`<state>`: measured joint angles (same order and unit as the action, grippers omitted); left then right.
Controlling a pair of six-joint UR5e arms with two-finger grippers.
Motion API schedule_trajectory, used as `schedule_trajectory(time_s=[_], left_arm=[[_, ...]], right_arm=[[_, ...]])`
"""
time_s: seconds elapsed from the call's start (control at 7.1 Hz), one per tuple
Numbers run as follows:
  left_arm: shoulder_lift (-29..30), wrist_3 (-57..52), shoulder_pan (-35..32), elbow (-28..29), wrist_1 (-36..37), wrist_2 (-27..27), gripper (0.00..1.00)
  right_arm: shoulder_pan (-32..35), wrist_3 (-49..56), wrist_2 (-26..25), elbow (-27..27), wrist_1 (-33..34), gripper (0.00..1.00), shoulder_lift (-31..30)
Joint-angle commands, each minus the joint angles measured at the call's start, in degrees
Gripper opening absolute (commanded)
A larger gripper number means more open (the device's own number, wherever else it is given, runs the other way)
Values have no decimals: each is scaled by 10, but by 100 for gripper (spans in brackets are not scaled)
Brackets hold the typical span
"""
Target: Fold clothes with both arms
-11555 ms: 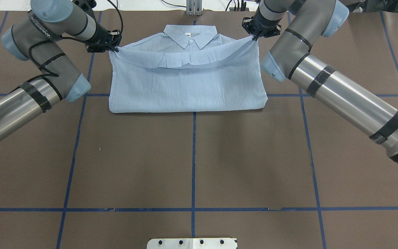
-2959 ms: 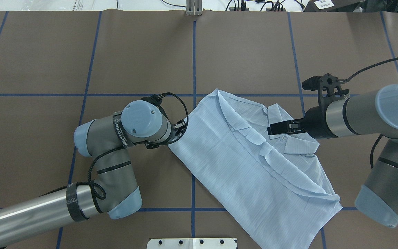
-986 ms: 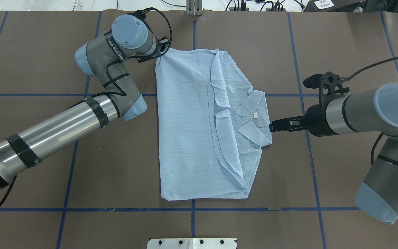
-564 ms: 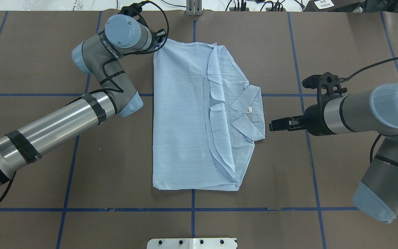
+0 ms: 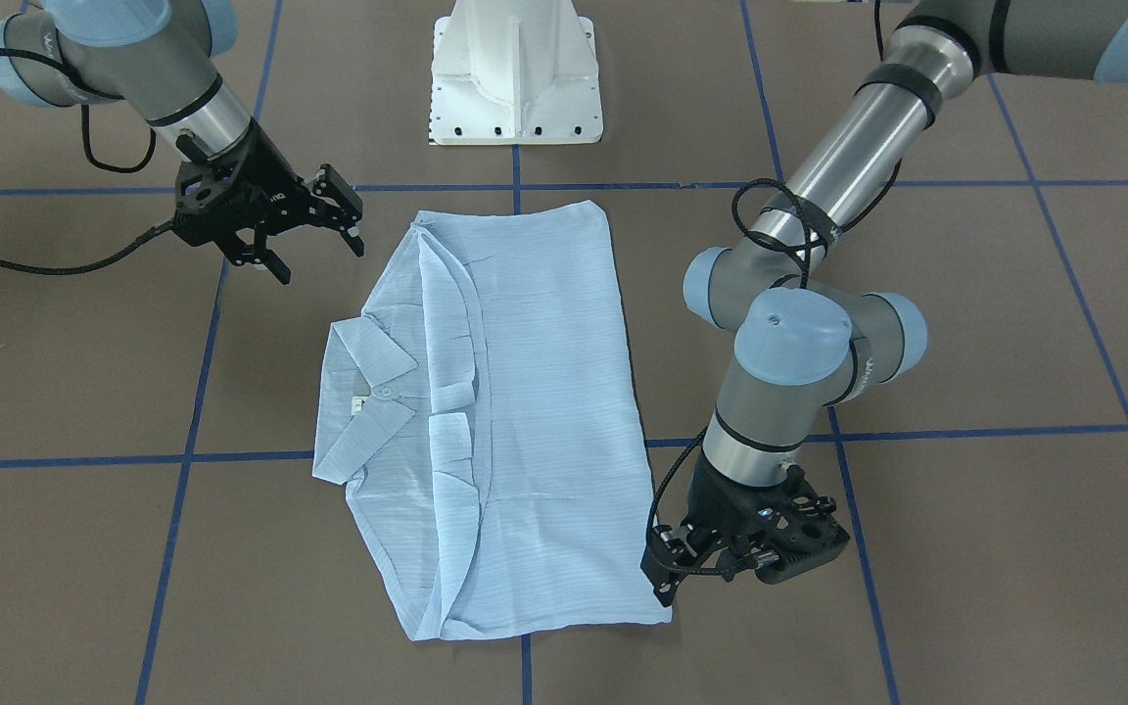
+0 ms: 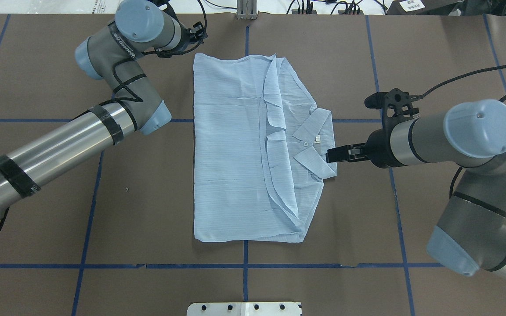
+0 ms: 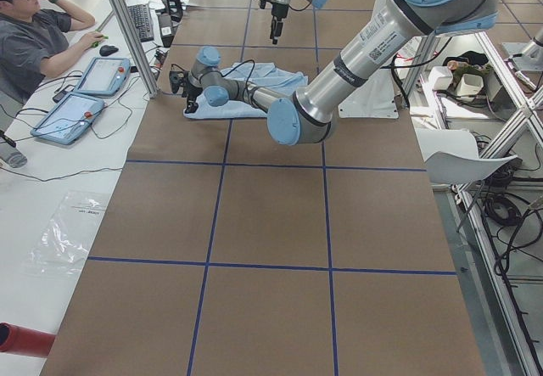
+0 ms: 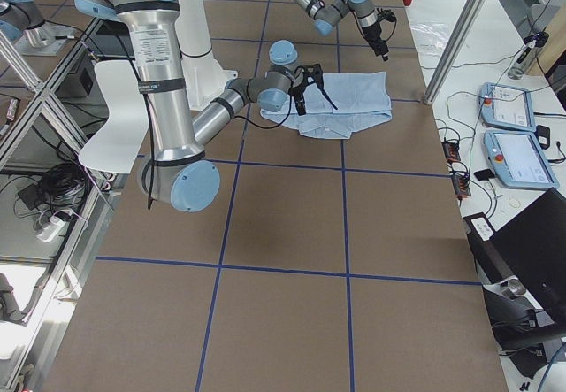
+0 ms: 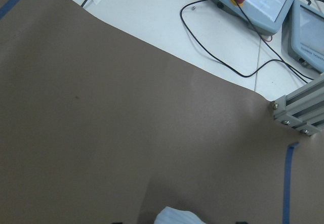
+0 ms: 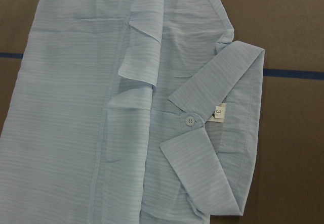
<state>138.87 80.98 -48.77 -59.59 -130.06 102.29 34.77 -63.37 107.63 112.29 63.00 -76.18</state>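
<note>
L claw [image 5: 667, 578] open at shirt [image 5: 535, 411] corner, R claw [image 5: 317, 257] open, raised over collar [image 5: 368, 411] edge

left gripper [image 5: 721, 560], fingertips hidden under its body; shirt [image 10: 76, 133] cut off in right wrist view

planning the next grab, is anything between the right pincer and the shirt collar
Nothing visible does: the open right pincer hangs raised near the collar of the shirt, only air between them.
</note>
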Motion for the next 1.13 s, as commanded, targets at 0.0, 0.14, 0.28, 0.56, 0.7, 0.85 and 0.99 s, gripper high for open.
schedule_trajectory(time_s=[0.0, 0.14, 0.28, 0.56, 0.7, 0.85, 0.99], left_arm=[[-129, -60, -5, -211, 114, 18, 100], [-167, -61, -5, -281, 146, 19, 100], [-189, -60, -2, -327, 174, 20, 100], [-195, -59, -1, -334, 177, 43, 100], [-196, -59, 0, -331, 176, 43, 100], [-195, -58, 0, -328, 176, 44, 100], [-194, -57, 1, -330, 176, 44, 100]], right_arm=[[-55, 0, -71, -22, 62, 100, 61], [-89, 0, -118, -23, 126, 100, 97], [-120, 2, -154, -40, 155, 100, 121], [-181, 5, -239, -80, 158, 100, 137], [-189, 6, -245, -90, 158, 100, 137], [-189, 11, -245, -96, 158, 100, 136], [-189, 23, -245, -104, 158, 100, 135]])
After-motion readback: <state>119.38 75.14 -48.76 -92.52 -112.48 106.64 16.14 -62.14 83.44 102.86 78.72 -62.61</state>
